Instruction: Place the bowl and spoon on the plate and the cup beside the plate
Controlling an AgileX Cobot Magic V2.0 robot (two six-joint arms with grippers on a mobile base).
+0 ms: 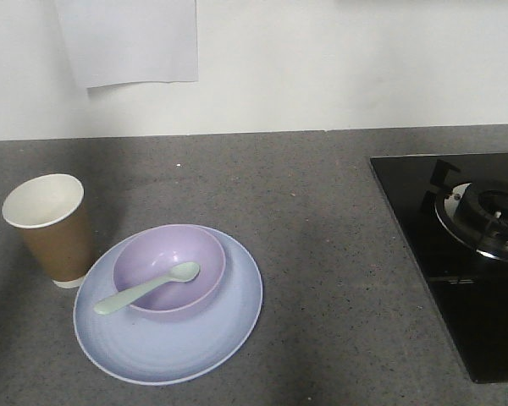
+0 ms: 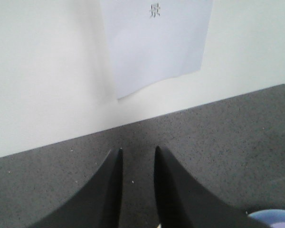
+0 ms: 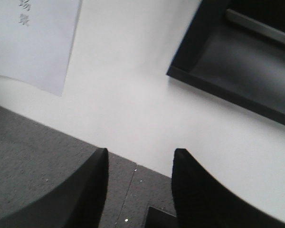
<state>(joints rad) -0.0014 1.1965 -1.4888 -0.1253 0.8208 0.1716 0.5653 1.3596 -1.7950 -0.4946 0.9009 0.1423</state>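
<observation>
The pale blue plate lies on the grey counter at the front left. The lavender bowl sits on it, towards the back. The mint-green spoon rests in the bowl, its handle sticking out over the bowl's left rim. The brown paper cup stands upright just left of the plate, touching or nearly touching its rim. Neither gripper shows in the front view. My left gripper is open over bare counter, with a sliver of the plate at the lower right. My right gripper is open and holds nothing.
A black gas hob with a metal burner fills the counter's right side; its corner shows below the right gripper. A white sheet of paper hangs on the back wall. A dark cabinet or hood is above right.
</observation>
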